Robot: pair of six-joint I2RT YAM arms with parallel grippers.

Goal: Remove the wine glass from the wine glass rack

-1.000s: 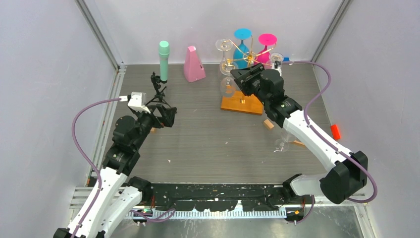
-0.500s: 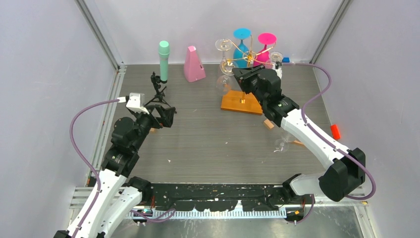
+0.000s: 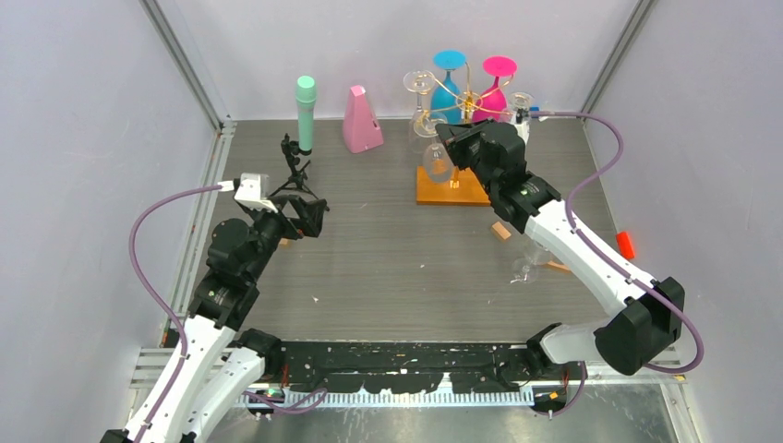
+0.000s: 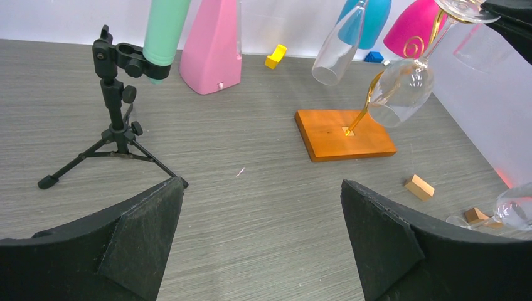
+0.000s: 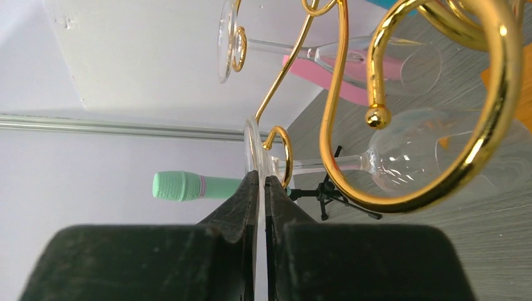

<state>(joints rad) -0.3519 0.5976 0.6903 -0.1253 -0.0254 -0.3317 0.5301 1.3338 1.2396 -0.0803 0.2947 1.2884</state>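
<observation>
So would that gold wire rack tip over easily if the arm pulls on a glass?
Likely. The wine glass rack is a slim pole on a flat base with other glasses hung high, so it looks top-heavy; its pole leans. The right gripper pinches the wine glass by its foot, so a sideways tug could drag the rack.

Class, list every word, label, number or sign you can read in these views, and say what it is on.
None can be read: the pink pyramid-shaped case, the mint-green microphone, the gold wire rack, its orange-brown base and the clear wine glass carry no visible print.
</observation>
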